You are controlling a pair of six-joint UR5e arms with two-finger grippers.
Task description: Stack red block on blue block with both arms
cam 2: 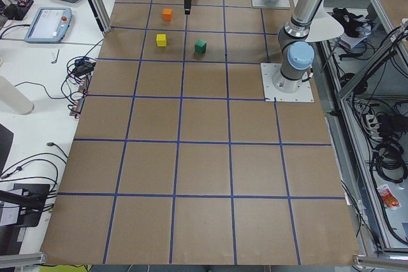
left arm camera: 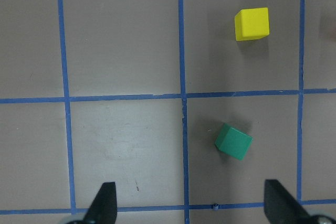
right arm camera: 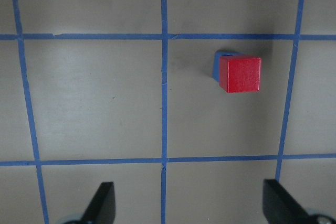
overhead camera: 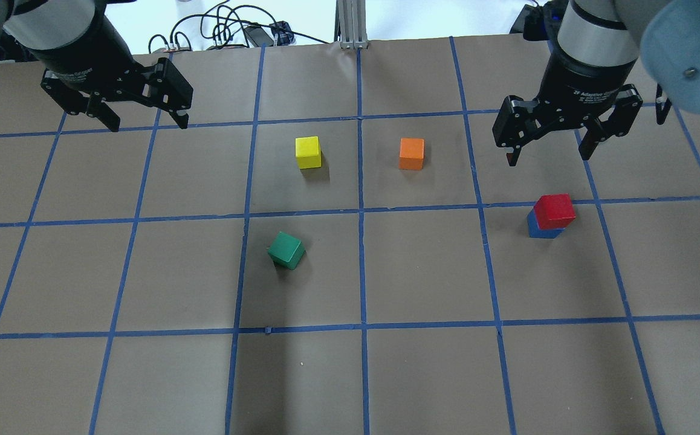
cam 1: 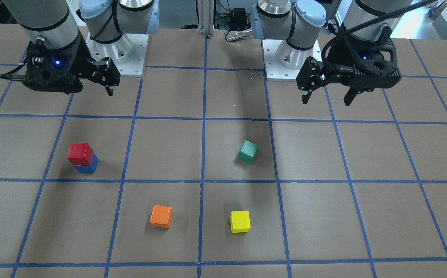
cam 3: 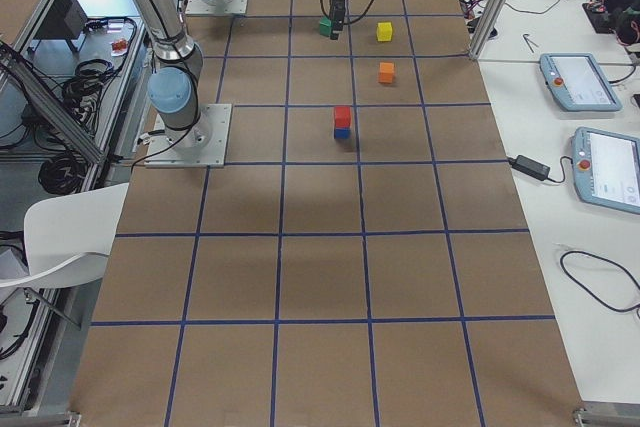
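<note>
The red block [overhead camera: 554, 210] sits on top of the blue block [overhead camera: 540, 229], a little askew, on the table's right side; the stack also shows in the front view, red [cam 1: 80, 153] on blue [cam 1: 89, 167]. In the right wrist view the red block [right arm camera: 240, 74] covers all but a sliver of the blue block [right arm camera: 216, 64]. My right gripper [overhead camera: 549, 157] hangs open and empty above and beyond the stack, apart from it. My left gripper [overhead camera: 146, 125] is open and empty over the far left of the table.
A green cube [overhead camera: 286, 249] lies tilted near the middle. A yellow cube [overhead camera: 308, 152] and an orange cube [overhead camera: 411, 153] stand farther out. Blue tape lines grid the brown table. The arm base plates [cam 1: 115, 54] sit at the robot's edge.
</note>
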